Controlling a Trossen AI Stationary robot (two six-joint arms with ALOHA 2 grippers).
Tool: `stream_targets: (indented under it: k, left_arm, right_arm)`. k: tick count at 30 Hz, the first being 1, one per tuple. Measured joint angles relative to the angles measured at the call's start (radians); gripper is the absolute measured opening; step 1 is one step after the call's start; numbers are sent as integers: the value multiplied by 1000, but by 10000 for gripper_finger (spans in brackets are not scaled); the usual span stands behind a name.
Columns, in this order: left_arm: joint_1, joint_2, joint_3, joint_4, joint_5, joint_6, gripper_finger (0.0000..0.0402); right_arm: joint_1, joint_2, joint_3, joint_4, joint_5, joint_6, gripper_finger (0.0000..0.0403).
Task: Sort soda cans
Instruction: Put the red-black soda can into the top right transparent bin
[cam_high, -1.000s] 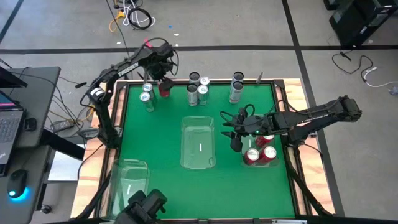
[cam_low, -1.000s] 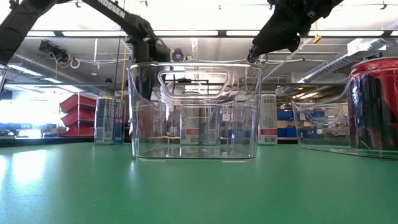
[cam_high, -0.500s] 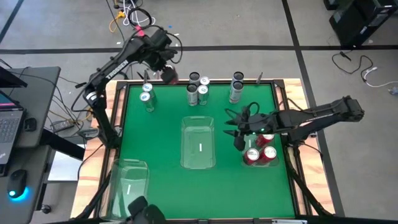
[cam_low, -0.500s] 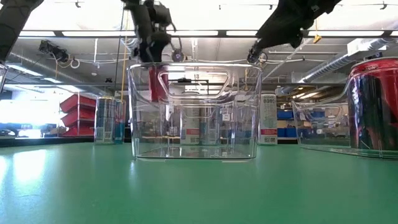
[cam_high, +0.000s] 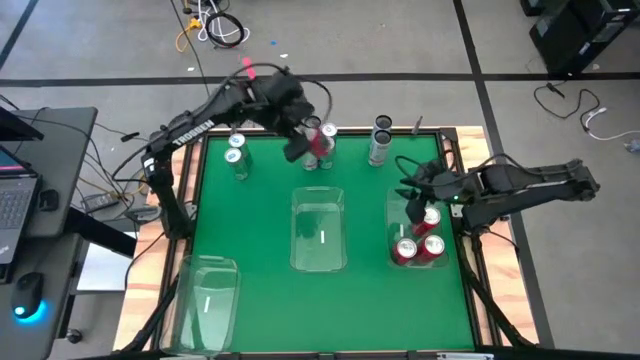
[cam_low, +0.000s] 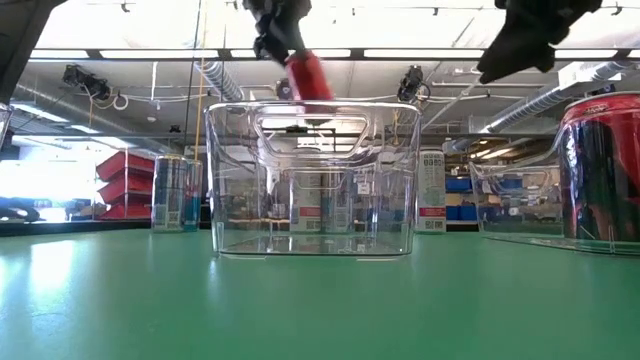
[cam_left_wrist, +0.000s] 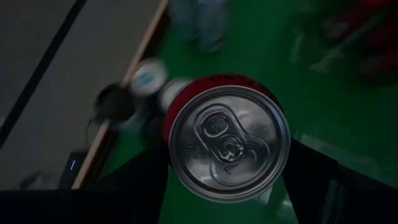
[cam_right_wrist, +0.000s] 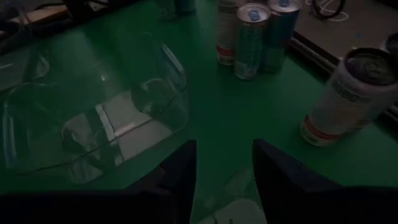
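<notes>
Your left gripper (cam_high: 305, 148) pinches a red can (cam_high: 319, 143) aloft, tilted; right gripper (cam_high: 418, 203) empty, fingers apart over the red-can bin (cam_high: 392, 215); a slipping can could topple the standing cans (cam_high: 318, 130).

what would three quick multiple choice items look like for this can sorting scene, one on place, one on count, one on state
1. Where is the red cylindrical metal can held by the left tool?
A. Standing in the middle clear plastic bin
B. In the air over the table's far side
C. Lying on the floor

2. How many red cans stand in the clear rectangular plastic bin on the right?
A. Three
B. None
C. Six

3. What is the state of the right tool?
A. Shut on a silver can
B. Out of view
C. Open, holding nothing

Answers:
1. B, the low view shows the can above the middle bin's rim.
2. A, the high view shows three red tops inside it.
3. C, the right wrist view shows a bare gap between its fingers.
</notes>
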Motion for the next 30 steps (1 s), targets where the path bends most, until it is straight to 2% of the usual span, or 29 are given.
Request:
stream_targets:
  k: [6, 10, 20, 30]
  left_arm:
    - [-110, 30, 0, 129, 108, -23, 260]
    - [-154, 67, 0, 207, 158, -27, 260]
    - [-229, 184, 3, 368, 211, -6, 260]
    - [-273, 297, 98, 395, 212, 32, 260]
  right_arm:
    - [-11, -48, 0, -37, 3, 7, 142]
    - [-39, -69, 0, -125, 6, 57, 142]
    - [-113, -73, 0, -366, 6, 200, 142]
    - [-151, -71, 0, -644, -12, 427, 142]
